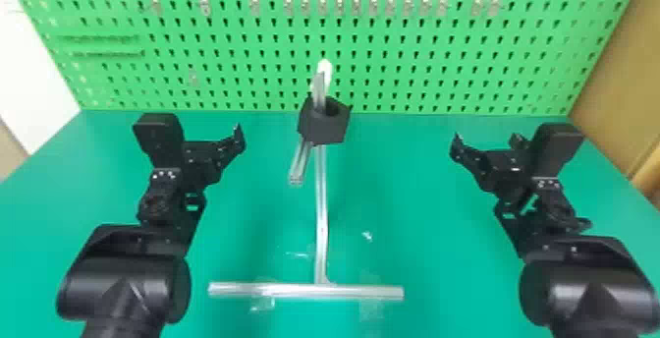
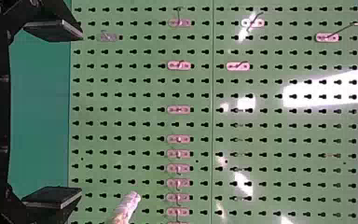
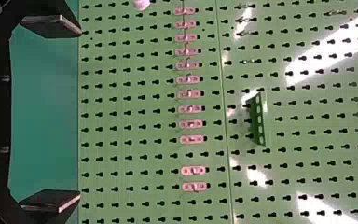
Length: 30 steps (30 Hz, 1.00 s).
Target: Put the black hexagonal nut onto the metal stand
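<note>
The black hexagonal nut is around the metal stand high up, and the stand's upper bar passes through its hole. The left gripper stands to the left of the nut, apart from it; its two fingers are spread in the left wrist view, where the left gripper has nothing between them. To the right of the nut, also apart, is the right gripper. In the right wrist view the right gripper is open and holds nothing. The tip of the stand appears in the left wrist view.
A green pegboard with small hooks rises behind the green table. The stand's long crossbar lies near the table's front, held by clear tape. A short metal bar juts out below the nut.
</note>
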{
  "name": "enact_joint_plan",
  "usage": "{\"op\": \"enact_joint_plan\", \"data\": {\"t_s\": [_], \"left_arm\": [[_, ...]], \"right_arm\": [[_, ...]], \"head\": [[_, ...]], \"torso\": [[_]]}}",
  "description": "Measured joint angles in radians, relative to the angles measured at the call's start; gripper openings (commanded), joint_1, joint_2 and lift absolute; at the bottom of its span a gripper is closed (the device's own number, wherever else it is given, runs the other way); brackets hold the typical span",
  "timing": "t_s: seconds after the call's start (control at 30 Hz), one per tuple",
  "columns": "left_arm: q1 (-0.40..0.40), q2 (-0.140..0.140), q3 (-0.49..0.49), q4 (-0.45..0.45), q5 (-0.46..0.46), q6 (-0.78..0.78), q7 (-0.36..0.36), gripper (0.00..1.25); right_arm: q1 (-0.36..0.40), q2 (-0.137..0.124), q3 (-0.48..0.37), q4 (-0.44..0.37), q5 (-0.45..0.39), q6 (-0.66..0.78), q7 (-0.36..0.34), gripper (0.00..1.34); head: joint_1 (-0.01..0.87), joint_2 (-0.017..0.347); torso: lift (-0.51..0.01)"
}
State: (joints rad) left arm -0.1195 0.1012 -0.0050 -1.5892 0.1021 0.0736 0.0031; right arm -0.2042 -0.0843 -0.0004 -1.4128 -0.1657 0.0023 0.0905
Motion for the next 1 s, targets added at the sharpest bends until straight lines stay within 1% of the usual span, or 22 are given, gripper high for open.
{"op": "enact_joint_plan", "data": {"t_s": [1.0], "left_arm": [[-0.002,0.000,0.000,0.000,-0.001,0.000,0.000,1.13]], "right_arm": [[-0.003,0.000,0.001,0.000,-0.001,0.004,0.000,1.25]], "head": [[0.693,0.081]], "torso": [[-0.001]]}}
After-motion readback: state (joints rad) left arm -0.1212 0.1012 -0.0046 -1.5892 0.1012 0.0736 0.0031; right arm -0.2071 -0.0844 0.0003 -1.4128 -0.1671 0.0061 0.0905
